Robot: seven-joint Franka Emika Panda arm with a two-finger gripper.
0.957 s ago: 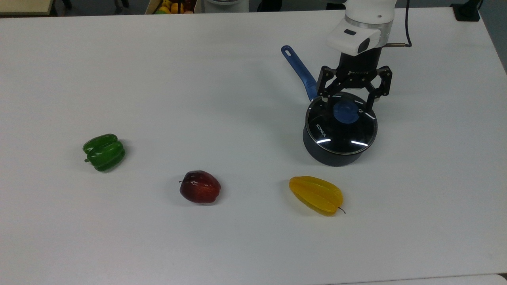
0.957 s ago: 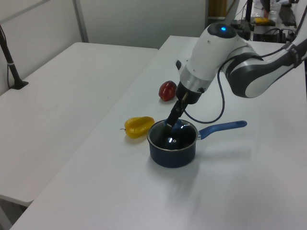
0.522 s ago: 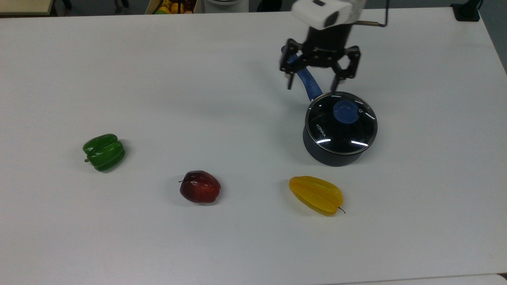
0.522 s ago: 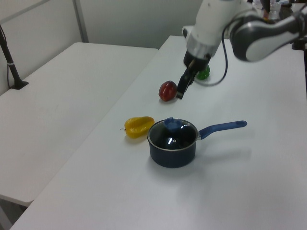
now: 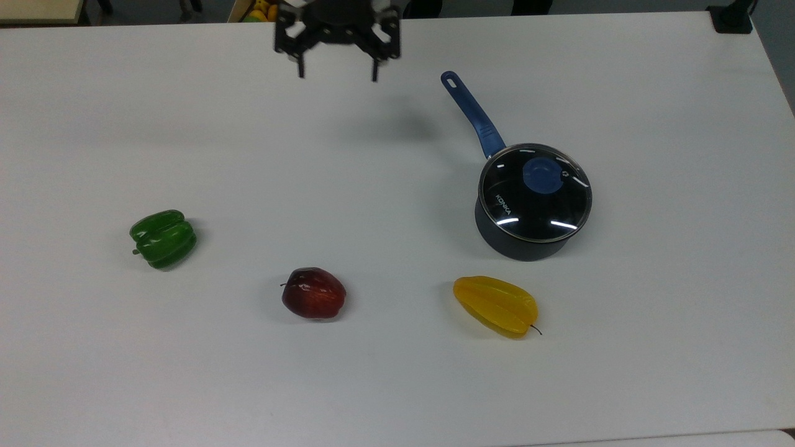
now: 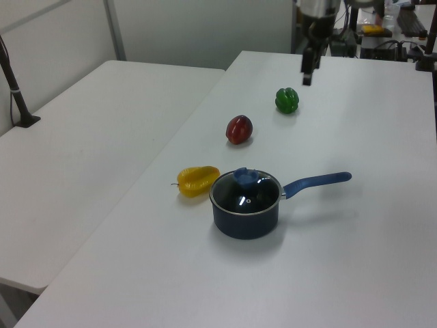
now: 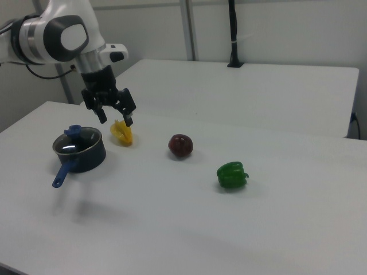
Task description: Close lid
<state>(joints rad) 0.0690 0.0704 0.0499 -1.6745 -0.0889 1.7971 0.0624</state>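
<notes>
The round glass lid [image 5: 535, 194] with its blue knob [image 5: 541, 174] and white KONKA lettering lies flat on the dark pot [image 5: 520, 242], which has a long blue handle [image 5: 473, 115]. The lid [image 6: 246, 192] and the lid [image 7: 77, 140] sit level on the pot's rim. My gripper [image 5: 337, 76] hangs open and empty high above the table, far to the top view's upper left of the pot. The gripper [image 7: 116, 120] is up above the starfruit in the right view, and the gripper [image 6: 306, 78] is near the far end of the table in the left view.
On the white table [image 5: 397, 385] lie a yellow starfruit [image 5: 495, 305], a red apple [image 5: 313, 292] and a green pepper [image 5: 163, 238], all toward the top view's lower half. A box of fruit [image 5: 268, 10] stands beyond the far edge.
My gripper, open, has left the lid's knob, risen and travelled toward the top view's upper left. The lid stays on the pot; the fruit has not moved.
</notes>
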